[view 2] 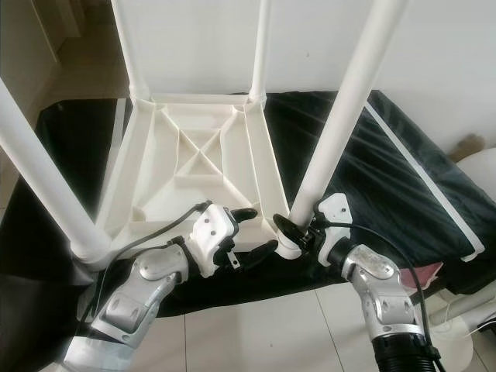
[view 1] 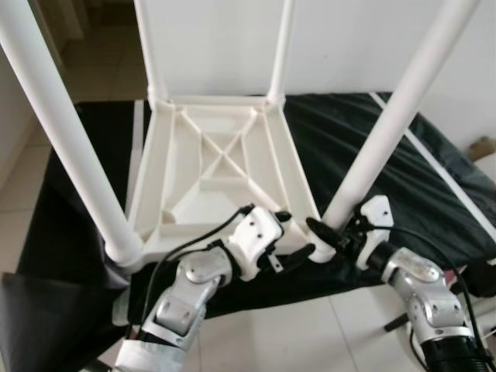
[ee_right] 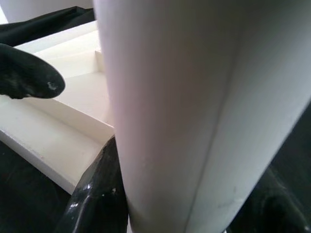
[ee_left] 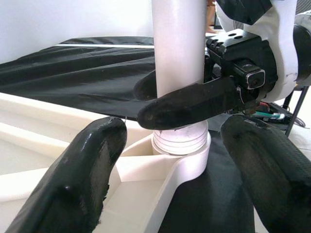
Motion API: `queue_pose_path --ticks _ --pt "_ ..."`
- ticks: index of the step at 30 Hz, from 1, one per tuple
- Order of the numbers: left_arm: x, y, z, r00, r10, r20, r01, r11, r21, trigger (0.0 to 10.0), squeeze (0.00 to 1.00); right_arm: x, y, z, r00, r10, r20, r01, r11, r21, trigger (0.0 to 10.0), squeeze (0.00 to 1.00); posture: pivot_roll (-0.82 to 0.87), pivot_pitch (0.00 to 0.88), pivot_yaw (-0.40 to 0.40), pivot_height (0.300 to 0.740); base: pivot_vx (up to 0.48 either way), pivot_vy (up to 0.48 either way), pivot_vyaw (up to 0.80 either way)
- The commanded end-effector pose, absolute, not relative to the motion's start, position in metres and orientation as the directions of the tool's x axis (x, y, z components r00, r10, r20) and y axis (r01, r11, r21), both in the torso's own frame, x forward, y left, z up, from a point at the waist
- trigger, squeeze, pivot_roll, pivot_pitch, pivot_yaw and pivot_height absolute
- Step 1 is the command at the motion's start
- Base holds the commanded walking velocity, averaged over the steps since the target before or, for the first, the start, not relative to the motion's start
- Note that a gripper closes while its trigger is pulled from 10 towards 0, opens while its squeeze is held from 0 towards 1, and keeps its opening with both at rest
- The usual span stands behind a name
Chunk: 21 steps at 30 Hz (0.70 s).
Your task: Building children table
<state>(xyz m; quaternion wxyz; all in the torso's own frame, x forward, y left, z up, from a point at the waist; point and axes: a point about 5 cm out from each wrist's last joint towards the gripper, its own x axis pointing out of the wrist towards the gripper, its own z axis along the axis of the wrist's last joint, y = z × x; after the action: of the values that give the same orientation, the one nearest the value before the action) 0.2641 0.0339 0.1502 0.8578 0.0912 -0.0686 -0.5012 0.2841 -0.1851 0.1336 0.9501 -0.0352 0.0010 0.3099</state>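
Observation:
A white children's table (view 1: 225,163) lies upside down on a black cloth, its four legs pointing up. My right gripper (view 1: 328,233) is shut on the near right leg (view 1: 387,132) just above the corner socket (ee_left: 182,145). In the right wrist view that leg (ee_right: 194,111) stands between my black fingers (ee_right: 97,194). My left gripper (view 1: 293,235) is open beside the same corner, its two fingers (ee_left: 92,165) on either side of the socket and apart from the leg (ee_left: 177,43).
The black cloth (view 1: 403,194) covers a low surface with a tiled floor (view 1: 294,333) in front. The near left leg (view 1: 70,139) rises close to my left arm. Two far legs stand by the white wall. A white round object (view 2: 480,170) sits at the right.

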Motion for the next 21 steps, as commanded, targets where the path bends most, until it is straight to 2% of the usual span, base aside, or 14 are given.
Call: queue_pose_path --ticks 1,5,8,12,18,19,20,21 --pt "0.265 0.034 0.150 0.511 -0.859 0.025 0.834 0.503 0.225 10.0 0.00 0.283 -0.188 0.123 0.832 0.550 -0.067 -0.553 0.832 -0.044 10.0 0.00 0.00 0.026 -0.063 0.740 0.000 0.000 0.00" --pt "0.264 0.033 0.149 0.510 -0.860 0.025 0.835 0.502 0.224 10.0 0.00 0.283 -0.188 0.122 0.848 0.525 -0.066 -0.528 0.848 -0.046 10.0 0.00 0.00 0.025 -0.063 0.740 0.000 0.000 0.00" --pt "0.262 0.032 0.148 0.501 -0.865 0.021 0.841 0.493 0.223 10.0 0.00 0.287 -0.186 0.119 0.927 0.370 -0.061 -0.371 0.928 -0.017 10.0 0.00 -0.01 0.024 -0.059 0.740 0.000 0.000 0.00" --pt "0.261 0.032 0.148 0.495 -0.869 0.019 0.846 0.486 0.219 10.0 0.00 0.284 -0.178 0.112 0.955 0.285 -0.081 -0.283 0.959 0.026 10.0 0.00 -0.01 0.026 -0.056 0.740 0.000 0.000 0.00" --pt "0.260 0.032 0.148 0.492 -0.870 0.018 0.848 0.484 0.218 10.0 0.00 0.282 -0.174 0.108 0.967 0.238 -0.090 -0.234 0.971 0.049 10.0 0.00 -0.01 0.028 -0.057 0.740 0.000 0.000 0.00" --pt "0.260 0.032 0.147 0.491 -0.871 0.016 0.849 0.483 0.216 10.0 0.00 0.280 -0.170 0.104 0.983 0.157 -0.101 -0.148 0.985 0.091 10.0 0.00 -0.01 0.028 -0.057 0.740 0.000 0.000 0.00" --pt "0.260 0.032 0.147 0.491 -0.871 0.016 0.849 0.483 0.216 10.0 0.00 0.280 -0.170 0.104 0.983 0.157 -0.101 -0.148 0.985 0.091 10.0 0.00 -0.01 0.028 -0.057 0.740 0.000 0.000 0.00" --pt "0.259 0.032 0.146 0.491 -0.871 0.014 0.850 0.482 0.215 10.0 0.00 0.278 -0.164 0.101 0.990 0.089 -0.109 -0.075 0.989 0.124 10.0 0.00 -0.01 0.029 -0.056 0.740 0.000 0.000 0.00"
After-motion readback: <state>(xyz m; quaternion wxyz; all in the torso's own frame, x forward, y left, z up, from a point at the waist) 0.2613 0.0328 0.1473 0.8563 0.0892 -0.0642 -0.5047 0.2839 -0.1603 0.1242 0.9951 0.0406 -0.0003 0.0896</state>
